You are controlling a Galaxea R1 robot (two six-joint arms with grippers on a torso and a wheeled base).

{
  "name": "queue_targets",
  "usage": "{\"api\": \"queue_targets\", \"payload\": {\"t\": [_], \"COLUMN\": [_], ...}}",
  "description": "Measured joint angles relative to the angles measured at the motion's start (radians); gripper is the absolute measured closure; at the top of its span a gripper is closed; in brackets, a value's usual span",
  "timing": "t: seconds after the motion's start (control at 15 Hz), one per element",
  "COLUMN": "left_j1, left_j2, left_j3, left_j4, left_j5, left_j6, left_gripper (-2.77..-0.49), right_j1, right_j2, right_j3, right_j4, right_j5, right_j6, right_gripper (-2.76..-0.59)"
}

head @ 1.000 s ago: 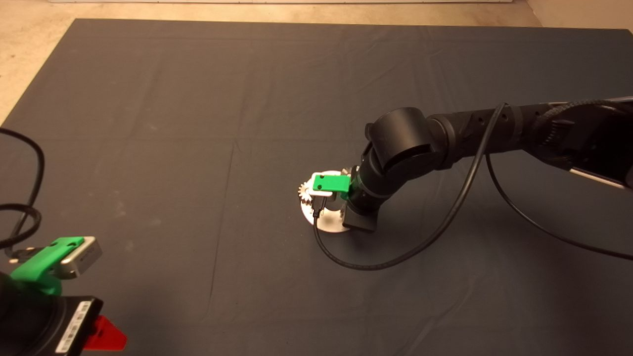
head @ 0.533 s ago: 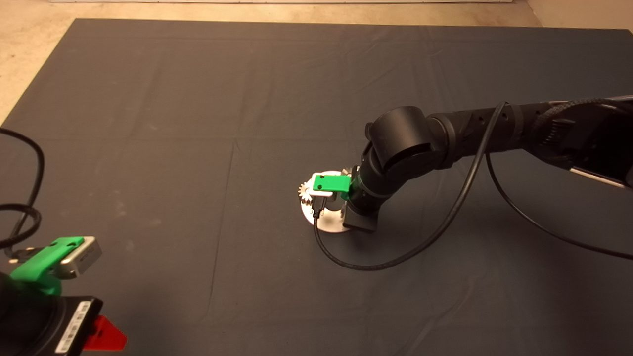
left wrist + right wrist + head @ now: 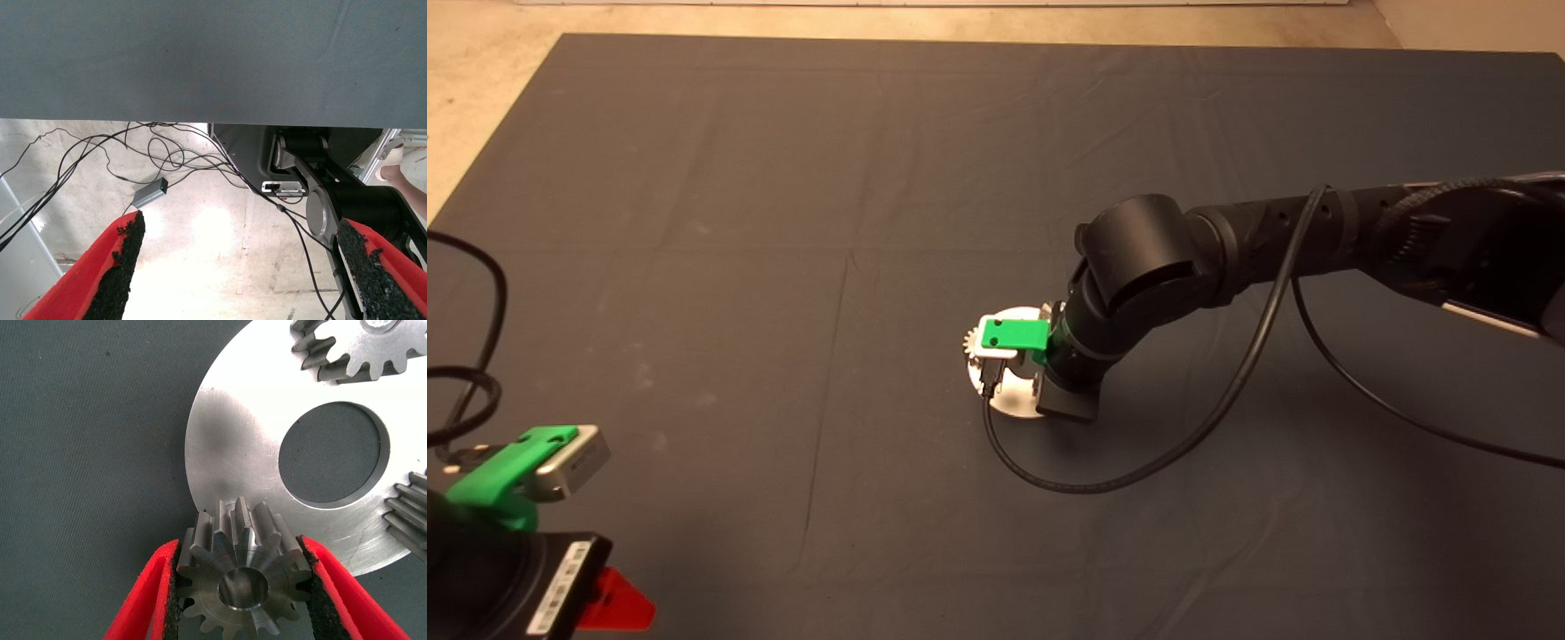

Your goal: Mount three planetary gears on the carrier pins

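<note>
My right gripper (image 3: 240, 547) is shut on a planetary gear (image 3: 240, 580), its black pads against the teeth on both sides. The gear stands at the rim of the shiny round carrier plate (image 3: 233, 433), and a silver face shows inside its centre hole. Two other gears (image 3: 353, 350) (image 3: 410, 513) sit on the plate around the large centre hole. The carrier pins are hidden by the gears. In the head view the right gripper (image 3: 1021, 356) is over the plate (image 3: 1018, 404), with one gear (image 3: 967, 340) showing at its left. My left gripper (image 3: 241, 230) is parked, open and empty, at the mat's lower left (image 3: 618, 604).
A black cable (image 3: 1103, 480) loops on the mat in front of the plate from the right wrist. The right arm (image 3: 1272, 240) reaches in from the right above the mat. Cables and a metal frame lie on the floor in the left wrist view.
The right gripper has shifted slightly to the left over the plate with the gear in its grip. The left arm has not moved.
</note>
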Motion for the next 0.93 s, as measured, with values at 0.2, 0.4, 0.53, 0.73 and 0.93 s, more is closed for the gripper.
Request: {"api": "queue_targets", "payload": {"t": [0.2, 0.4, 0.53, 0.73, 0.93], "left_j1": [0.0, 0.0, 0.0, 0.0, 0.0], "left_j2": [0.0, 0.0, 0.0, 0.0, 0.0], "left_j3": [0.0, 0.0, 0.0, 0.0, 0.0], "left_j4": [0.0, 0.0, 0.0, 0.0, 0.0], "left_j5": [0.0, 0.0, 0.0, 0.0, 0.0], "left_j6": [0.0, -0.001, -0.002, -0.002, -0.002], "left_gripper": [-2.04, -2.04, -2.04, -2.04, -2.04], "right_j1": [0.0, -0.011, -0.011, -0.011, -0.01], "right_j2": [0.008, 0.011, 0.011, 0.004, -0.004], "right_j3": [-0.001, -0.001, -0.002, -0.004, -0.011], "right_j4": [0.0, 0.0, -0.001, 0.0, 0.002], "right_j5": [0.0, 0.001, 0.001, 0.008, 0.015], "right_j6": [0.0, 0.0, -0.001, -0.009, -0.015], "right_gripper": [-1.07, -1.06, -1.06, -1.06, -1.06]}}
